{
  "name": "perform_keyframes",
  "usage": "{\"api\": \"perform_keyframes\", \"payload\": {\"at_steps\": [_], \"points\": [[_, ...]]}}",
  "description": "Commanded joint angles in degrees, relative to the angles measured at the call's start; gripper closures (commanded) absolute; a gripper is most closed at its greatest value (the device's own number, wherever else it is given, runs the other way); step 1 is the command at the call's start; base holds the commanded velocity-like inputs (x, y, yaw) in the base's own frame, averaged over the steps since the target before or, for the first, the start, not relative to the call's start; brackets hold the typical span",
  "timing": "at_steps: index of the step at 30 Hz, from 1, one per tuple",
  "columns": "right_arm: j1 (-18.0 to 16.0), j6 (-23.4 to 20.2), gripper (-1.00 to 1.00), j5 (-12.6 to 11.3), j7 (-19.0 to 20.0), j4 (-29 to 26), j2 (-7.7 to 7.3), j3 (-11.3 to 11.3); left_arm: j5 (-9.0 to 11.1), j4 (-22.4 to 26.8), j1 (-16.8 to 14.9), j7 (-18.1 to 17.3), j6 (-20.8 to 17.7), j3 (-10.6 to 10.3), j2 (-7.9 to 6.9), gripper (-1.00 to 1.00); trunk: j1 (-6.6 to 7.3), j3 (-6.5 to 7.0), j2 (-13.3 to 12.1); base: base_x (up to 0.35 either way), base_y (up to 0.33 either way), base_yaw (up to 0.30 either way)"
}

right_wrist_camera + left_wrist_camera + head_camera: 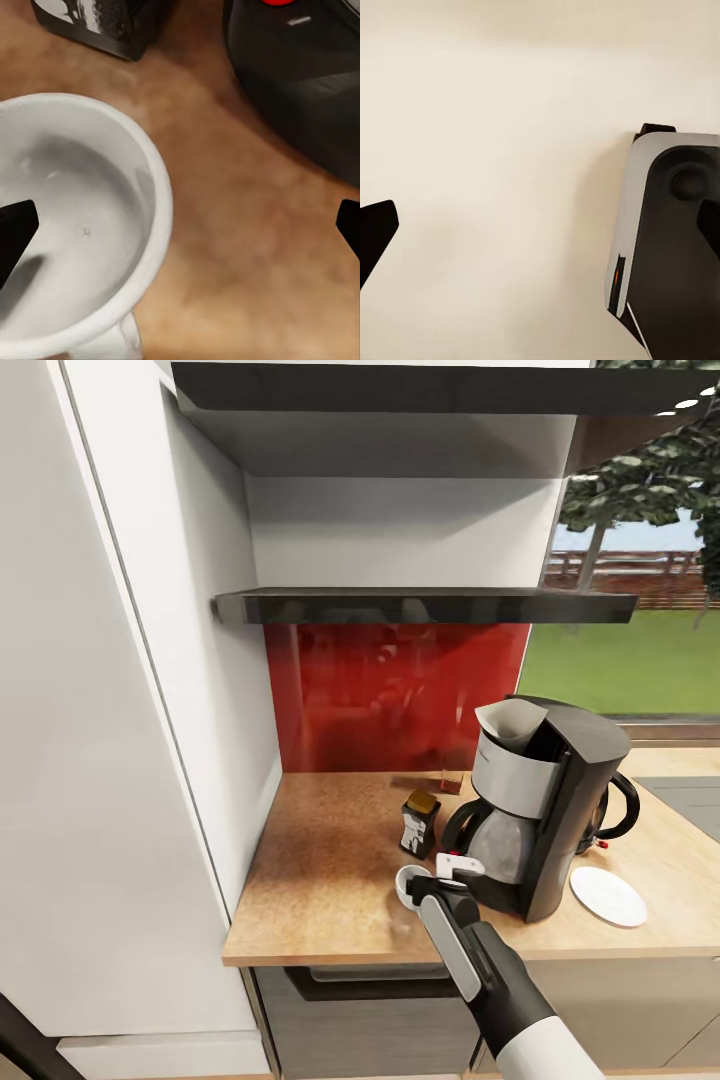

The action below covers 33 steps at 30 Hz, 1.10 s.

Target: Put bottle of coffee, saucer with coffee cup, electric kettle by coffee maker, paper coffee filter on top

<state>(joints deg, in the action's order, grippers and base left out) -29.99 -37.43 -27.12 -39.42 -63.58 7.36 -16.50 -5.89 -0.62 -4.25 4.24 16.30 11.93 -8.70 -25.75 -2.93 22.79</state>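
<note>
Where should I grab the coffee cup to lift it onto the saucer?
Pinch the rim wall of the coffee cup from above, one finger inside and one outside. It stands upright with its mouth open on the countertop, left of the coffee maker, so probably come from its free left side.

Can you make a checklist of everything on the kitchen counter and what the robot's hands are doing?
Surface: wooden countertop, bare at its left part.
Job's things: coffee maker upright, paper filter in its top; coffee bottle to its left; white cup in front of the bottle, not on the saucer, which lies on the coffee maker's other side; kettle behind the coffee maker.
Clutter: small reddish-brown, glass-like thing by the backsplash, behind the coffee bottle.
End effectors: right end effector beside the cup, fingers apart; left end effector open over pale floor.
Cables: nothing seen.
Surroundings: red backsplash, dark shelves, window.
</note>
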Motion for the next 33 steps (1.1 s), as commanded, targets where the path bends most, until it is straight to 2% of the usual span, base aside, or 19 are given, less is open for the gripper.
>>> {"api": "perform_keyframes", "payload": {"at_steps": [1, 19, 20, 33], "points": [[-0.07, -0.11, -1.00, -0.52, -0.57, -0.05, 0.00, -0.11, -0.61, -0.08, -0.06, 0.24, 0.23, 0.37, 0.00, -1.00, -0.04, -0.13, 0.13, 0.000, 0.000, 0.000], [-0.07, -0.10, -1.00, -0.57, -0.48, 1.94, 0.29, -0.20, -0.61, -0.08, -0.06, 0.24, 0.20, 0.37, -0.02, -1.00, -0.04, -0.13, 0.13, 0.000, 0.000, 0.000], [-0.07, -0.10, 1.00, -0.57, -0.48, 1.95, 0.29, -0.20, -0.61, -0.08, -0.06, 0.24, 0.21, 0.37, -0.01, -1.00, -0.04, -0.13, 0.13, 0.000, 0.000, 0.000], [-0.07, -0.10, 1.00, -0.57, -0.48, 1.97, 0.38, -0.29, -0.61, -0.08, -0.06, 0.24, 0.21, 0.37, 0.00, -1.00, -0.04, -0.13, 0.13, 0.000, 0.000, 0.000]]}}
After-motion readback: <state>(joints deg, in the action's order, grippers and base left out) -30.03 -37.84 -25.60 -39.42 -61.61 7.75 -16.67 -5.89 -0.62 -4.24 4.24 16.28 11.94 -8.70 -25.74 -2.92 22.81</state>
